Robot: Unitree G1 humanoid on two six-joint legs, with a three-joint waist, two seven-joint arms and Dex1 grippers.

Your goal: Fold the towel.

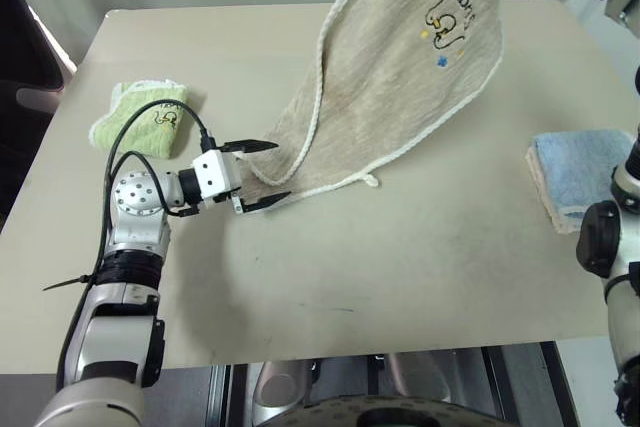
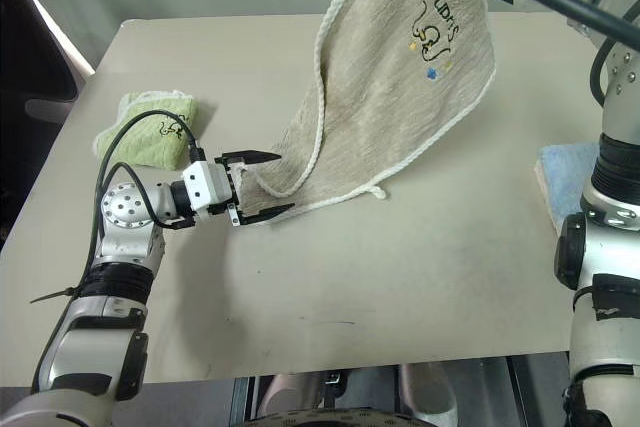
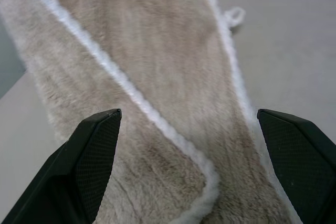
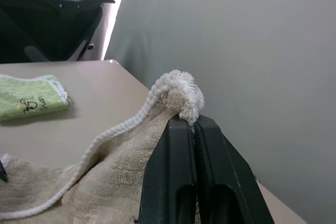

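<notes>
The beige towel [image 1: 400, 77] hangs slanting from its top corner, which my right gripper [image 4: 194, 121] holds pinched high at the table's far right. Its lower end rests on the table [image 1: 400, 267], with the dark embroidered mark [image 1: 450, 17] facing me and a small loop [image 1: 371, 180] at the bottom edge. My left gripper [image 1: 262, 175] lies low over the table, open, one finger on each side of the towel's lower left corner [image 3: 202, 182]. The white edging [image 3: 105, 61] runs between its fingers.
A light-green folded towel [image 1: 140, 117] lies at the left, just behind my left arm. A light-blue folded towel [image 1: 580, 172] sits at the table's right edge. A dark chair [image 4: 47, 19] stands beyond the table's far left corner.
</notes>
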